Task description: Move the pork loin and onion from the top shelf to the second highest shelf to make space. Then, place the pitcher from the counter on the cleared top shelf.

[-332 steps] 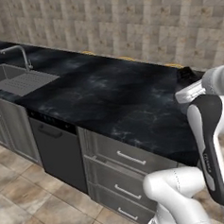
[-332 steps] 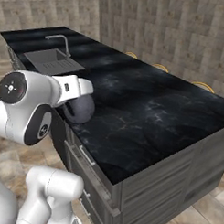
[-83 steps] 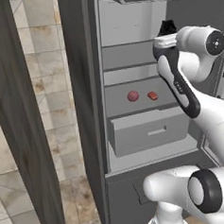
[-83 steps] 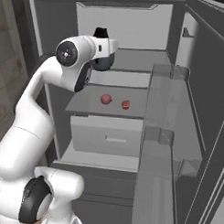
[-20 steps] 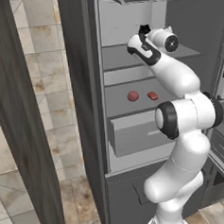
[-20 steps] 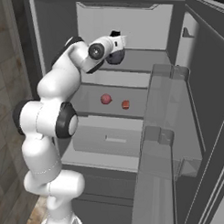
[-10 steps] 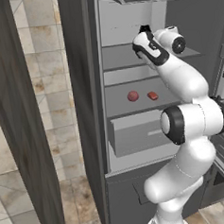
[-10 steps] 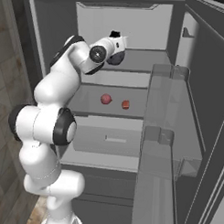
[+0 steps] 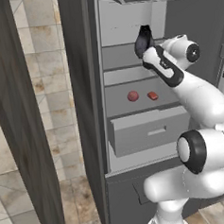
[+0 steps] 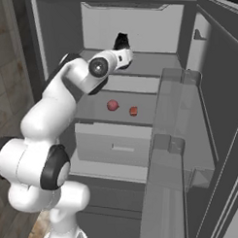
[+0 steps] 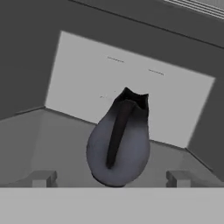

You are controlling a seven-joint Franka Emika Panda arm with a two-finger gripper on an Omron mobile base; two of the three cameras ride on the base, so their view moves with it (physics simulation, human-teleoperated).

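The dark glossy pitcher stands upright on the grey top shelf, handle facing my hand. My gripper is open, its fingertips spread wide with a gap on each side of the jug's base. In the left base view the pitcher rises just past my gripper on the top shelf. One board down, the second highest shelf carries the round onion and the flatter pork loin. From the right, pitcher, onion and pork loin show too.
A grey drawer box juts out under the second shelf. The open fridge door with its clear bins stands close on the right. A dark door panel and tiled floor lie to the left.
My wrist has dropped and drawn back a little from the fridge. The pitcher has stayed standing on the top shelf, and the jaws stay wide.
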